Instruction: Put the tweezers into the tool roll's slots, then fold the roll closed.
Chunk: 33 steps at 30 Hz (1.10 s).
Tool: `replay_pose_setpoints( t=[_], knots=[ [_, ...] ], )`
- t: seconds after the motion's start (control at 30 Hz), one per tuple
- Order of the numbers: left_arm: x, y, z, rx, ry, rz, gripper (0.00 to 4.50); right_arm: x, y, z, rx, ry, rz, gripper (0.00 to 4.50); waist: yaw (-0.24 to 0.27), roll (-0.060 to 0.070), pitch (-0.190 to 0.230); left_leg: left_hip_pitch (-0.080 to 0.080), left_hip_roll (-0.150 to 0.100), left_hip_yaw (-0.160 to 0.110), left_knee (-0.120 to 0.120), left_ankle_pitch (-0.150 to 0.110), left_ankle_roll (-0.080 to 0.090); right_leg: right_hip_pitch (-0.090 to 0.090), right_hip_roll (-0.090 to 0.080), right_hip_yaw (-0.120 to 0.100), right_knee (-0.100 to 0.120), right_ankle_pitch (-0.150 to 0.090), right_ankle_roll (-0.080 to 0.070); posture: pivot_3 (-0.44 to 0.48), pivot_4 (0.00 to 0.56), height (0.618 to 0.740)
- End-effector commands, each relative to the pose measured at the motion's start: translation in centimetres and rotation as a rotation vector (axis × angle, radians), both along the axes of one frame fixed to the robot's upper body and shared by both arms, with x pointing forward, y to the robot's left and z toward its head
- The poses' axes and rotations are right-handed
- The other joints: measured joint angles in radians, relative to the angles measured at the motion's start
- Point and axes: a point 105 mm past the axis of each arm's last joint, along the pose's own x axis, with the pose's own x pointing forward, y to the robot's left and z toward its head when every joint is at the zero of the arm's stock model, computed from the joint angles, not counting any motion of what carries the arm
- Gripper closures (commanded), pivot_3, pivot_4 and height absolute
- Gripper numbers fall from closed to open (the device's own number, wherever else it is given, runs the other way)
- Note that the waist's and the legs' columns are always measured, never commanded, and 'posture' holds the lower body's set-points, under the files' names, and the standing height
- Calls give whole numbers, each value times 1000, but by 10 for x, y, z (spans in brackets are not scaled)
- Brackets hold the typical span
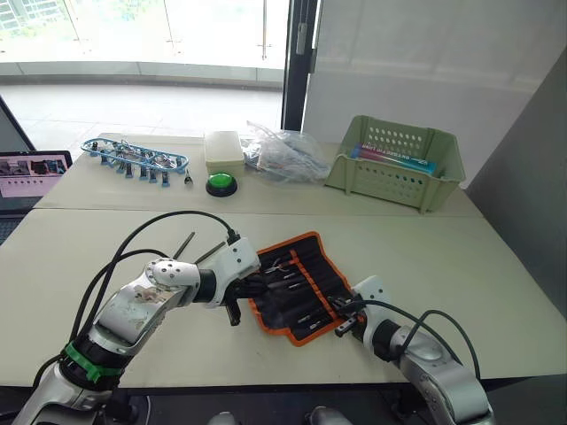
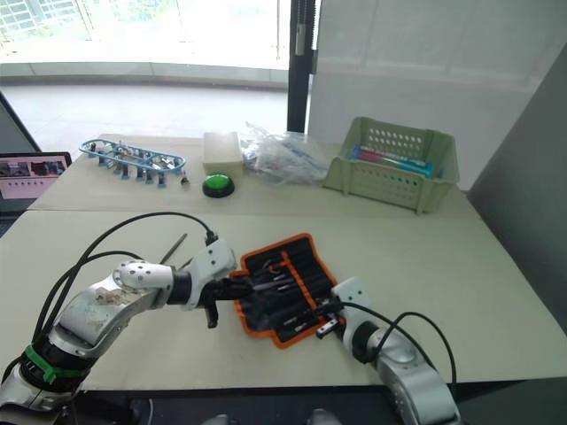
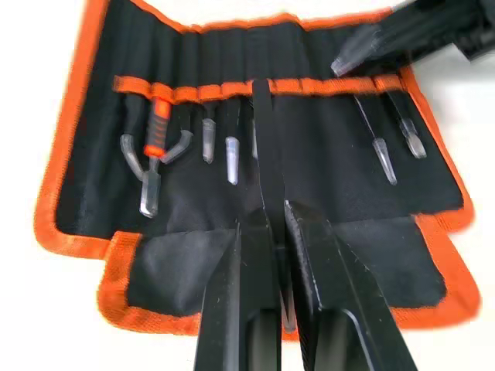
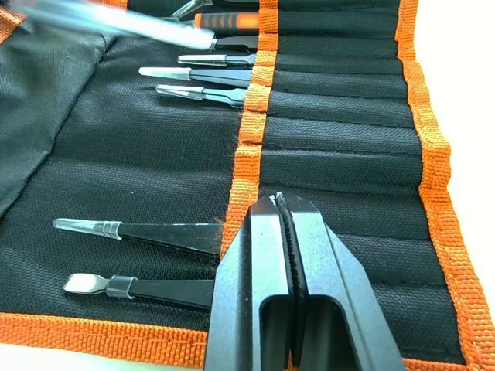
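Observation:
The tool roll (image 1: 306,279) lies unrolled on the near table, black with orange edging and an orange slot strip (image 3: 325,85). My left gripper (image 3: 278,212) is shut on a black pair of tweezers (image 3: 264,147) whose far end reaches the strip mid-roll. In the head view this gripper (image 1: 261,289) is at the roll's left edge. Several other tweezers (image 4: 193,76) sit in slots, clear-capped tips sticking out. Two loose tweezers (image 1: 183,243) lie on the table to the left. My right gripper (image 4: 282,201) is shut, its tips resting on the strip near the roll's right end (image 1: 344,320).
On the far table stand a blue rack of clips (image 1: 133,158), a white box (image 1: 223,149), a green button (image 1: 221,184), a clear plastic bag (image 1: 283,155) and a green basket (image 1: 396,164). A laptop (image 1: 31,173) sits at the far left.

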Motion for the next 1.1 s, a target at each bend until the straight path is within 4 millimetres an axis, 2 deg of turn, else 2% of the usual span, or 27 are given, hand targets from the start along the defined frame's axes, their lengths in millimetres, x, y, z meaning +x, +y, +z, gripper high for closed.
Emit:
replay_pose_setpoints(
  t=[0.03, 0.3, 0.4, 0.57, 0.87, 0.97, 1.1],
  knots=[
    [-4, -9, 9, 47, -41, -70, 4463, -15, -11, -45, -54, 192, -43, 4500, 0, 0, 0, 0, 0, 0, 0, 0, 0, 0, 0, 0, 0, 0, 0, 0, 150, 738],
    [1, -10, -3, 166, -61, -97, 4463, -18, -11, -45, -50, 192, -59, 4500, 3, 0, 0, 0, 0, 0, 0, 0, 0, 0, 1, 1, 0, 0, 0, 0, 150, 738],
    [0, -14, -4, 160, -49, -104, 4463, -20, -11, -46, -47, 195, -64, 4500, 7, 0, 0, 0, 0, 0, 0, 0, 0, 0, 1, 1, 0, 0, 1, 0, 150, 738],
    [9, -15, -7, 191, -79, -90, 4463, -23, -11, -47, -44, 199, -72, 4500, 12, -1, 0, -1, 0, 0, 0, 0, 0, 0, 1, 1, 0, -1, 1, 0, 150, 738],
    [22, -39, -9, 186, -118, -128, 4463, -25, -10, -47, -40, 201, -82, 4500, 13, -3, -2, -1, -1, 0, 1, 0, 0, 1, 1, 1, 0, -1, 1, 0, 150, 738],
    [18, -50, -8, 145, -101, -162, 4463, -26, -11, -47, -40, 202, -86, 4500, 15, -2, -1, -1, -1, -1, 1, 0, 0, 2, 1, 1, 1, -1, 2, 0, 150, 738],
    [16, -52, -10, 154, -108, -191, 4463, -26, -12, -46, -41, 201, -91, 4500, 17, -2, -1, -1, -2, -1, 1, 0, 0, 2, 1, 1, 1, 1, 5, 0, 150, 738]
  ],
)
